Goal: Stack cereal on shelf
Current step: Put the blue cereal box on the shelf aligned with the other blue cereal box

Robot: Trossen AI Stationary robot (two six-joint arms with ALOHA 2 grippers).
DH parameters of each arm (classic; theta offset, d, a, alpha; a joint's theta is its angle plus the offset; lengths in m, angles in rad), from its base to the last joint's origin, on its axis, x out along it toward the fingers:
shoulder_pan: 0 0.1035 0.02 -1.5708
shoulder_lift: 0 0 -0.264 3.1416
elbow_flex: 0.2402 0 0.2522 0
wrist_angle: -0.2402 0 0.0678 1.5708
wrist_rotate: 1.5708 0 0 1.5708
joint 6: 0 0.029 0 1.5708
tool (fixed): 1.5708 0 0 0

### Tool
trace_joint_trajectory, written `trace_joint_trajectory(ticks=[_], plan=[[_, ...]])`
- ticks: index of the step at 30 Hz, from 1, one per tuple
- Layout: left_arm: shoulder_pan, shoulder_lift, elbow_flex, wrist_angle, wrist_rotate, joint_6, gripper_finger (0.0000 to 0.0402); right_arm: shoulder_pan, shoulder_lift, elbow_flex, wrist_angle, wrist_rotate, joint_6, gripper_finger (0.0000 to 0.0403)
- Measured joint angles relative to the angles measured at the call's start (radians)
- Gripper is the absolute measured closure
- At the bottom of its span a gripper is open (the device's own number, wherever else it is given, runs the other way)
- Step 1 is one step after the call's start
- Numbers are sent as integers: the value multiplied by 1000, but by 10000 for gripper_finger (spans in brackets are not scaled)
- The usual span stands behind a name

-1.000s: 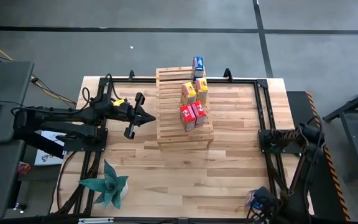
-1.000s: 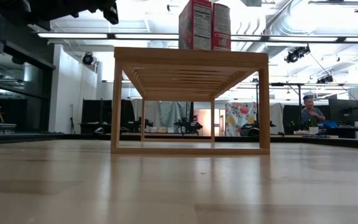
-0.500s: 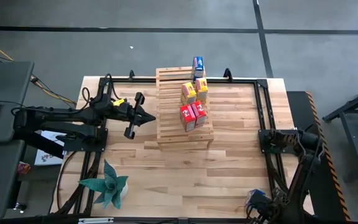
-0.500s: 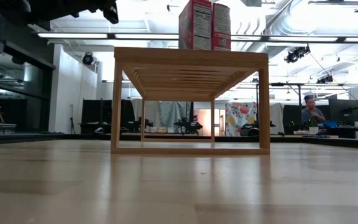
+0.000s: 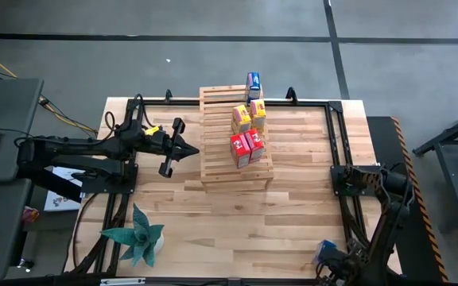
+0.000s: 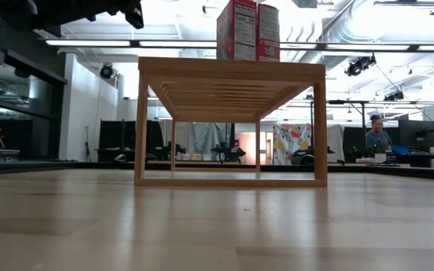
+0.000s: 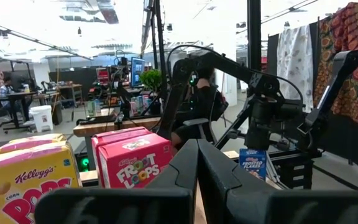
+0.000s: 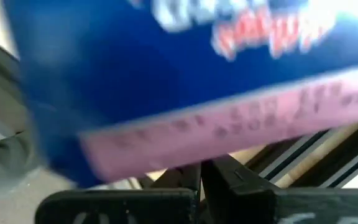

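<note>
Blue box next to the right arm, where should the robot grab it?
The blue box stands upright, close to the right pincer. It is probably best pinched across its thin sides near the top, coming down from above, because it is tall, narrow and free on top.

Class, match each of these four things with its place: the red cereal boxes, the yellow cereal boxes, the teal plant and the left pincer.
Things:
1. red cereal boxes
2. yellow cereal boxes
3. teal plant
4. left pincer

Places:
A. a table corner on the left arm's side
B. on the rack, at the end nearest the low camera
C. beside the rack, off it
D. on the rack's middle

Pairs: 1-B, 2-D, 3-A, 4-C
</note>
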Motion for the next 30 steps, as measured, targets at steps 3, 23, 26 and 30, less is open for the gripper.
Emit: trace_joint_trajectory(ticks=[3,23,26,30], plan=[[0,0,0,0,0,0,401,0,0,-33,37,3,0,403],[0,0,0,1,-8,1,401,27,0,-107,161,76,0,403],[0,0,0,1,-8,0,401,37,0,-107,161,72,1,403],[0,0,0,1,-8,0,401,53,1,-107,162,51,8,403]])
